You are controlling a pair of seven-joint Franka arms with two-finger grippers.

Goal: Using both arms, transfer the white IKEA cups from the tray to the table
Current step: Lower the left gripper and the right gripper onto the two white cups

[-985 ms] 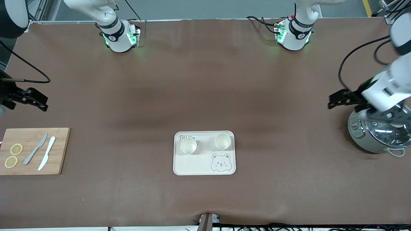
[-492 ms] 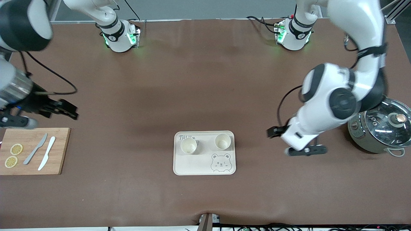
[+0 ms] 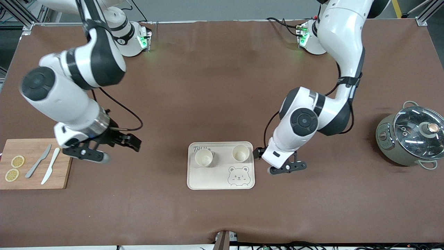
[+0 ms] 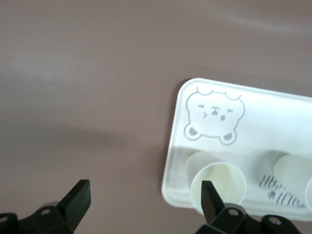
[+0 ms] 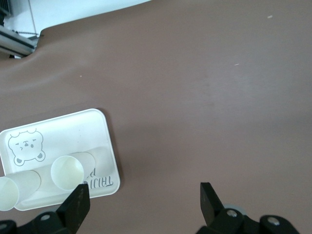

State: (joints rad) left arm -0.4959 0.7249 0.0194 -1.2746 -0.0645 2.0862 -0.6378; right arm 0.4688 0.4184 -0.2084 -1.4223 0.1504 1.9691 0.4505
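Two white cups stand upright side by side on the cream bear tray (image 3: 208,177): one (image 3: 203,158) toward the right arm's end, one (image 3: 240,153) toward the left arm's end. My left gripper (image 3: 258,152) is open and empty over the table just beside the tray's edge, close to that second cup. In the left wrist view the gripper (image 4: 144,197) has one finger (image 4: 208,197) overlapping the nearer cup (image 4: 219,187). My right gripper (image 3: 130,141) is open and empty over the table between the cutting board and the tray. The right wrist view shows it (image 5: 144,199) off the tray (image 5: 73,129), cups (image 5: 68,171) apart.
A wooden cutting board (image 3: 27,147) with lemon slices (image 3: 17,161) and two knives (image 3: 50,166) lies at the right arm's end. A grey pot with a glass lid (image 3: 411,139) stands at the left arm's end.
Both arms have swung in from the table's ends toward the tray. The left gripper has moved from over the pot to the tray's edge. The cups have not moved.
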